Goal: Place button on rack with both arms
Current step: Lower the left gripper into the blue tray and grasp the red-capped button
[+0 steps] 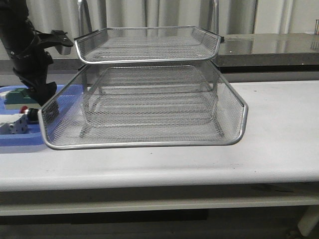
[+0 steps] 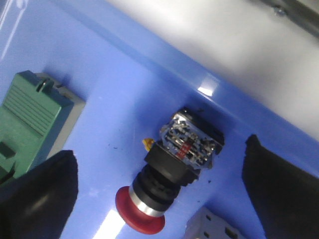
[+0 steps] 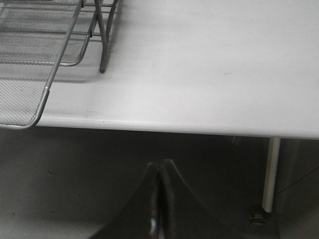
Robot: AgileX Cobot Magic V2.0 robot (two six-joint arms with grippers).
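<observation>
Red-headed black button (image 2: 169, 172), blue tray (image 2: 114, 79), silver mesh rack (image 1: 149, 107)

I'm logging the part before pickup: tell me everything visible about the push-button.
The button lies on its side on the blue tray: red mushroom head, silver collar, black body, and a rear contact block with exposed metal terminals. It sits between the open left pincer fingers, untouched, near a green block.
</observation>
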